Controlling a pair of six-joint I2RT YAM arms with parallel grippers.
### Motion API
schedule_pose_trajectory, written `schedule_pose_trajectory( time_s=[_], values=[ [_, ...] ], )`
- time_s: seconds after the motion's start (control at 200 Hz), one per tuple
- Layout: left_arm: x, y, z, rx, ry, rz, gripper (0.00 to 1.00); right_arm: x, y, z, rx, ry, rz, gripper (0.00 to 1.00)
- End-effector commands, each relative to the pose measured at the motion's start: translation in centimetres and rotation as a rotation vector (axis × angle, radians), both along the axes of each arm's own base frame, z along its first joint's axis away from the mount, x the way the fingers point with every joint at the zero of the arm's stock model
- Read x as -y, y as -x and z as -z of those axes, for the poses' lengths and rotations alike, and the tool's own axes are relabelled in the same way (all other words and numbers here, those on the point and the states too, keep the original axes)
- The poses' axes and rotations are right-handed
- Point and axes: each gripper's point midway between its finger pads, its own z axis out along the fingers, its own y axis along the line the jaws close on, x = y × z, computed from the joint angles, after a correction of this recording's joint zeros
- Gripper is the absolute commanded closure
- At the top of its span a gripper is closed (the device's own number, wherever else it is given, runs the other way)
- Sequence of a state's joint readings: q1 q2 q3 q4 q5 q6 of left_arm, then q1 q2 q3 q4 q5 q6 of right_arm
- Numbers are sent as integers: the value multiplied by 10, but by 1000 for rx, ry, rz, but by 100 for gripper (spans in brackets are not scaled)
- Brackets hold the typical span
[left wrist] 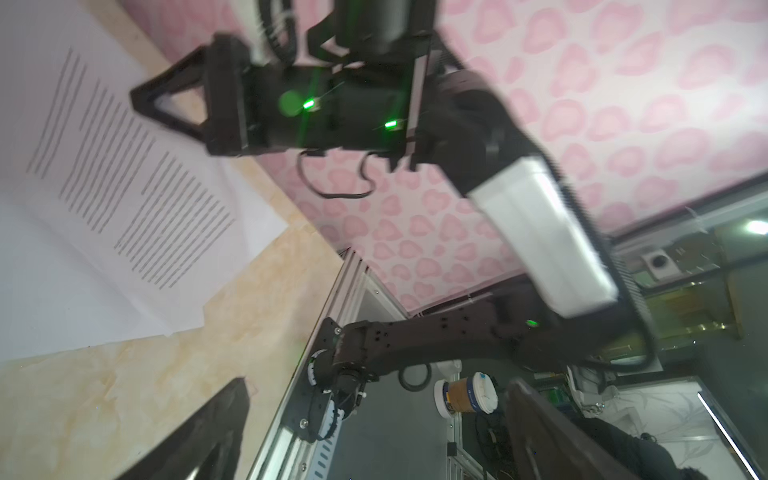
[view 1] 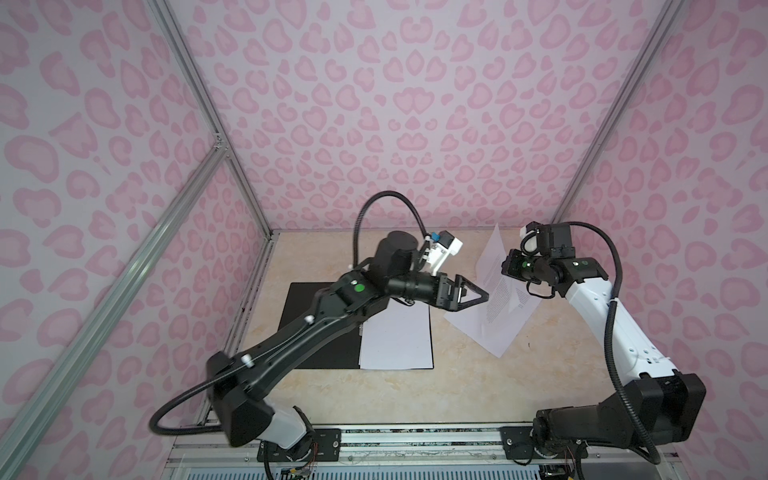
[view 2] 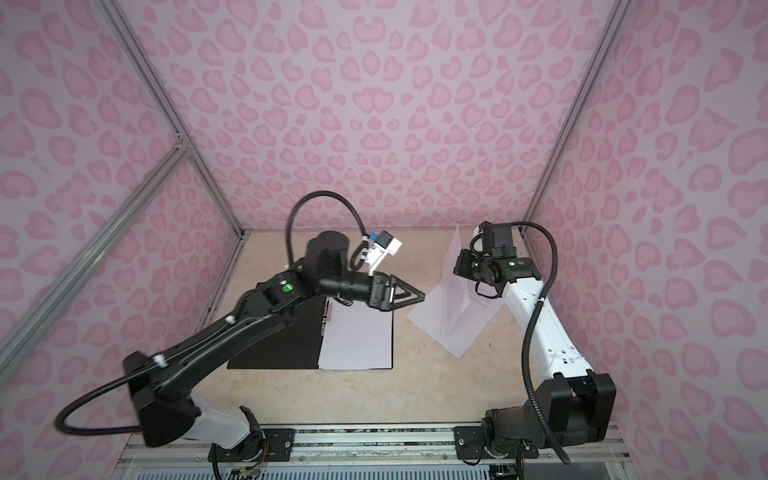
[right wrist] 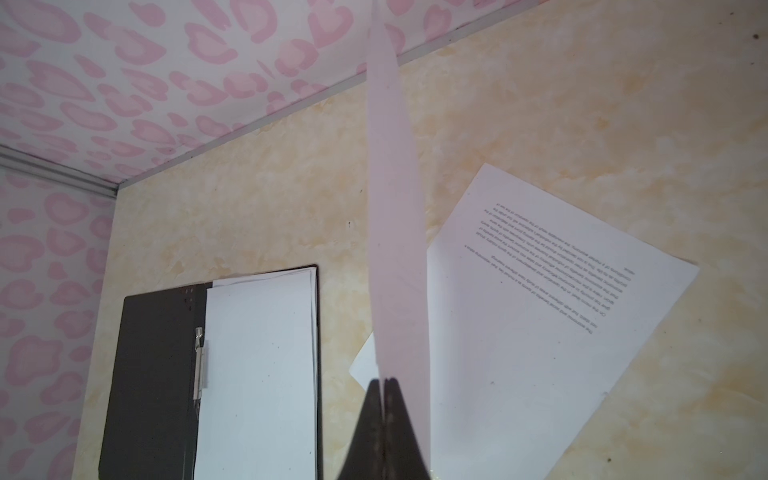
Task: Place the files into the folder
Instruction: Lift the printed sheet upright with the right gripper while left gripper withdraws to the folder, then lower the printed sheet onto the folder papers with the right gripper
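Observation:
The folder lies open on the table, black inside up, with its metal clip at the spine. White files rest on its right half. More files lie loose on the table to the right. My right gripper is shut on one printed sheet, which stands lifted and nearly upright above the loose files. My left gripper hangs open and empty between the folder and the lifted sheet.
Pink patterned walls with aluminium posts close in the beige table at the back and both sides. The arms' mounting rail runs along the front edge. Bare tabletop shows in front of the folder.

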State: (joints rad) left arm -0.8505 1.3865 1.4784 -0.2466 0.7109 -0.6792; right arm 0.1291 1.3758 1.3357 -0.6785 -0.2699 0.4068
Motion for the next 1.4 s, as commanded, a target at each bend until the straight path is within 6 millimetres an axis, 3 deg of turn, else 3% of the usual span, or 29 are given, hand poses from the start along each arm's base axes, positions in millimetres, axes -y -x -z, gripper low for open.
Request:
schedule_pose_trajectory(
  time_s=[0.0,0.085,0.1,0.14,0.385,0.485,0.585,0.685,0.77,1.03,1.12,1.185,1.395],
  values=[
    [-28,2,-2,38,8,-61,3,-14,2,-25,74,29,-7,100],
    [-57,-7,8,89,-61,-203,3,-37,8,-44,119,17,-38,100],
    [-63,-10,23,86,-103,-236,3,-41,9,-47,127,14,-46,100],
    [-80,-15,36,103,-160,-308,3,-56,13,-52,139,6,-67,100],
    [-190,-37,100,198,-367,-725,3,-158,35,-72,221,-191,-212,100],
    [-230,-40,120,248,-459,-888,3,-184,39,-76,235,-311,-236,100],
    [-259,-42,141,266,-542,-1004,3,-188,37,-73,251,-394,-207,100],
    [-269,-41,156,251,-583,-1041,3,-171,31,-59,280,-365,-123,100],
    [-269,-40,165,219,-617,-1031,3,-161,27,-30,260,-370,-88,100],
    [-263,-39,179,185,-685,-979,3,-177,27,94,195,-318,-93,100],
    [-261,-35,181,176,-704,-941,3,-177,31,124,193,-294,-70,100],
    [-263,-33,182,173,-721,-938,3,-173,36,136,178,-290,-37,100],
    [-266,-27,185,173,-724,-924,3,-171,48,141,200,-251,14,100]
  ],
)
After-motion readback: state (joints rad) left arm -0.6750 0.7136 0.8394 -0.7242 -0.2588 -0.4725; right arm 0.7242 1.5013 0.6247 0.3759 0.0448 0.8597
